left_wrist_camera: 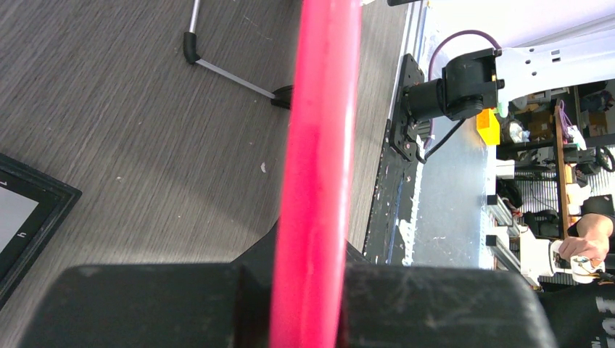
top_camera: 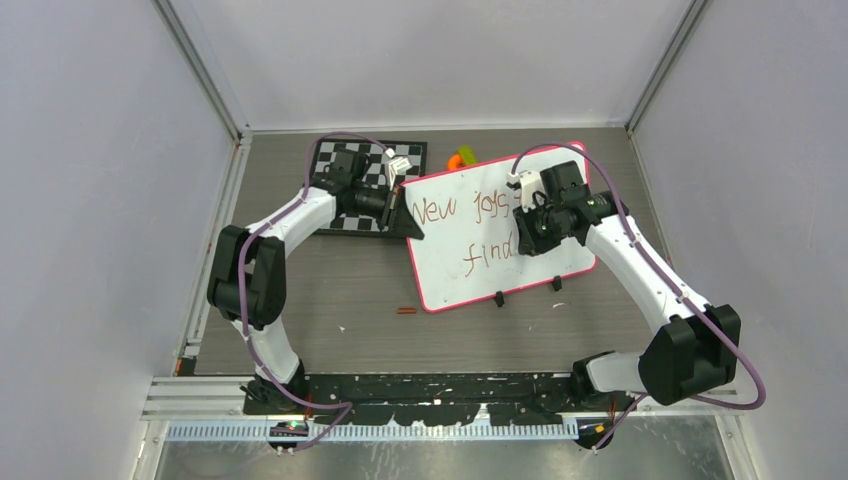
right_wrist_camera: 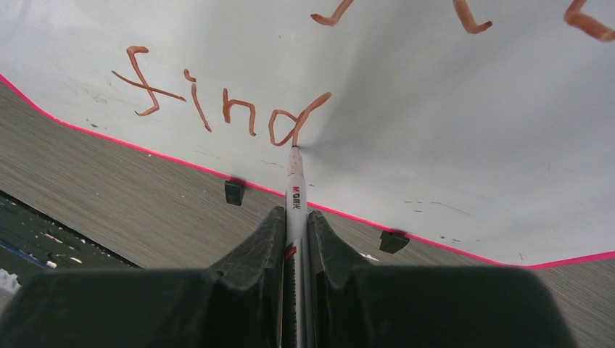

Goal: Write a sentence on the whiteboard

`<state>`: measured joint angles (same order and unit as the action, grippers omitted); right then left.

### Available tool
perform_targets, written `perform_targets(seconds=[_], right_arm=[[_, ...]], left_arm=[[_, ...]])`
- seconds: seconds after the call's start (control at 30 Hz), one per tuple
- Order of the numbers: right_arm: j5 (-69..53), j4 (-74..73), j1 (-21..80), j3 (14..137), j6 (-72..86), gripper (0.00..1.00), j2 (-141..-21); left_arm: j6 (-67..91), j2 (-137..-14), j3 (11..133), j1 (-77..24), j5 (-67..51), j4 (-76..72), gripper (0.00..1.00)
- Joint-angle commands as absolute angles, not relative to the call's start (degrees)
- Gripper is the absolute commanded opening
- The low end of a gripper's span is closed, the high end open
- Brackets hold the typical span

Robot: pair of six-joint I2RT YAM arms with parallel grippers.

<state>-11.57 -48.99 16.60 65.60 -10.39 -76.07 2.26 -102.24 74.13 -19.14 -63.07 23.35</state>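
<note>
The whiteboard [top_camera: 470, 250], white with a red-pink rim, lies tilted at the table's centre right. The sentence [top_camera: 455, 212] on it reads "New joys" with "find" [top_camera: 487, 255] below, in reddish-brown. My left gripper [top_camera: 405, 222] is shut on the board's left rim, which shows as a pink bar [left_wrist_camera: 319, 174] between the jaws. My right gripper [top_camera: 528, 240] is shut on a white marker [right_wrist_camera: 295, 210]. The marker's tip [right_wrist_camera: 293, 149] touches the board at the foot of the "d" of "find" [right_wrist_camera: 217, 105]. Two black clips [right_wrist_camera: 234, 191] sit on the board's near edge.
A black-and-white checkerboard [top_camera: 340, 170] lies behind the left gripper. An orange and green object [top_camera: 462, 158] sits by the board's far edge. A small reddish cap [top_camera: 405, 311] lies on the table left of the board's near corner.
</note>
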Motion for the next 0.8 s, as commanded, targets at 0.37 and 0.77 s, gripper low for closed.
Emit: perform_targets(seconds=[0.37,0.77], right_arm=[[-14.59,-56.48,16.33,72.17,-16.83,0.00,-72.76],[-8.39,-49.73,16.33,67.26,-16.67,0.00,-73.53]], left_arm=[[2.24,-102.59,76.57,-19.00,-57.46,23.88,0.00],[2.95,-102.91,76.91,-18.98,-57.48,23.12,0.00]])
